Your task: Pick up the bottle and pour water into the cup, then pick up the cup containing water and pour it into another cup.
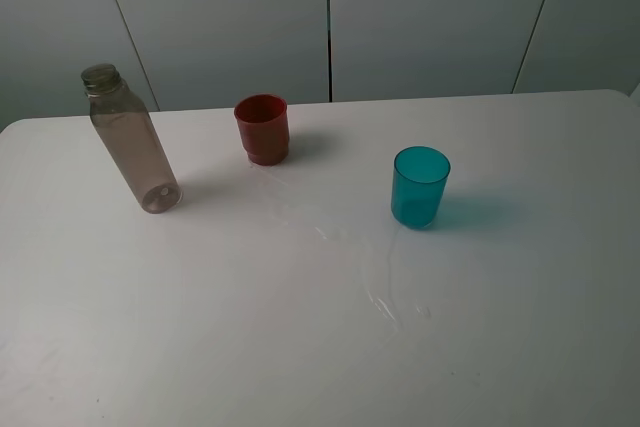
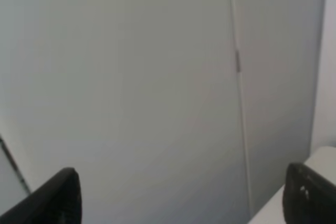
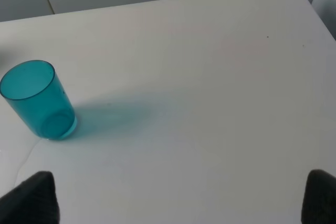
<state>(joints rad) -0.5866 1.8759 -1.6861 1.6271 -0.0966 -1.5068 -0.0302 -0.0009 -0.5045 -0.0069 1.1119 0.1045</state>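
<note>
The brownish clear bottle [image 1: 128, 140] stands upright at the table's left, capped. The red-brown cup [image 1: 263, 128], the other cup, stands near the back middle. Right of centre stands the teal-blue cup [image 1: 419, 186], upright; the right wrist view shows it too [image 3: 37, 99]. Neither arm shows in the high view. My left gripper [image 2: 181, 200] is open, its fingertips [image 2: 58, 198] wide apart, facing the grey wall panels with nothing between them. My right gripper [image 3: 178, 198] is open above the table, the teal cup off to one side of it, apart from both fingers.
A wet streak of spilled water [image 1: 385, 292] runs across the white table [image 1: 300, 347] between the cups and toward the front. Grey wall panels [image 1: 420, 17] stand behind the table's far edge.
</note>
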